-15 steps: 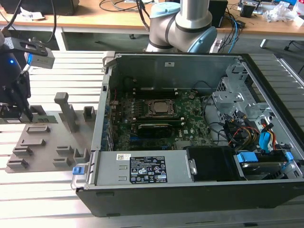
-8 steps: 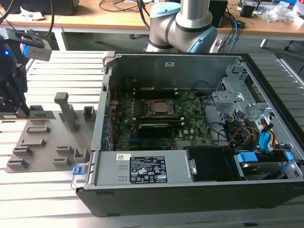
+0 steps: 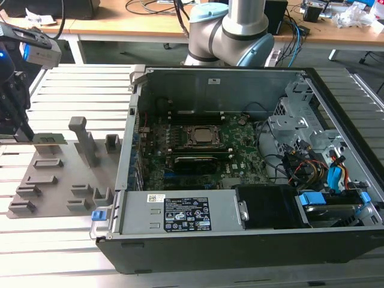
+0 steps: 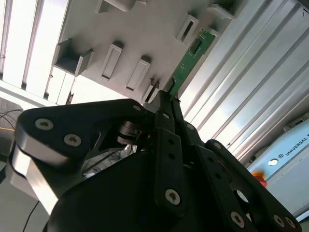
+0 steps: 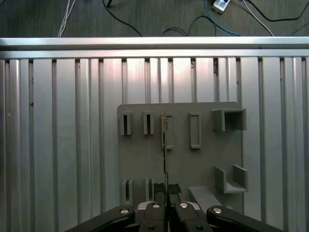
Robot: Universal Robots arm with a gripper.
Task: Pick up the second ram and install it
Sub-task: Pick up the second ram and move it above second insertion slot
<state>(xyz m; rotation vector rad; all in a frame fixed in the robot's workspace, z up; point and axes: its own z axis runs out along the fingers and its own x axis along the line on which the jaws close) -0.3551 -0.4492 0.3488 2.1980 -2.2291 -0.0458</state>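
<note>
The second ram is a thin green stick standing on edge over a slot of the grey holder plate, at the exterior view's far left. My gripper is shut on it near its middle. In the first wrist view the ram shows edge-on, running from my closed fingertips across the plate. In the second wrist view its green board with dark chips sticks out beyond my gripper. It no longer sits in the slot.
An open computer case lies to the exterior view's right, with the motherboard, CPU socket, a black-covered card and cables inside. Upright grey posts rise from the holder plate. The arm's base stands behind the case.
</note>
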